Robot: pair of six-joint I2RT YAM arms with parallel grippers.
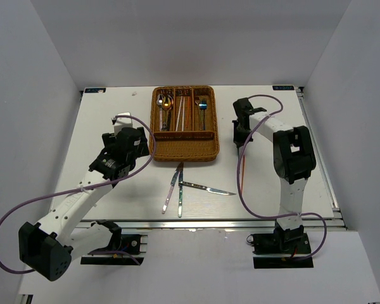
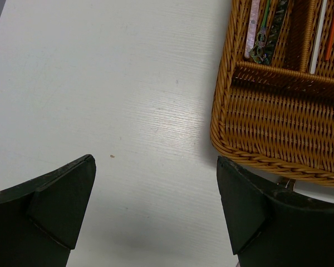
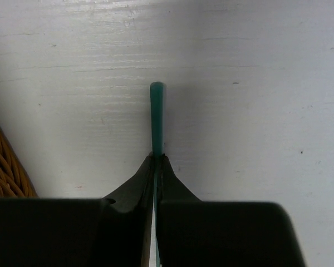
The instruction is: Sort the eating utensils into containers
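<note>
White table (image 1: 114, 101), green chopstick (image 3: 156, 111) pinched, clearest in wrist view

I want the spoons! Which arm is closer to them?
Left. The left arm's open jaws are by the tray's near-left corner, on the spoons' side. The right arm's jaws, past the tray's right side, grip a green chopstick.

Three silver knives (image 1: 202, 187) lie before the wicker tray (image 1: 183, 148); green chopstick (image 3: 156, 111) pinched.

One camera overlooked my desk (image 1: 114, 114) from above and behind; both wrist cameras faced down close, sharing the wicker tray (image 1: 183, 152).
</note>
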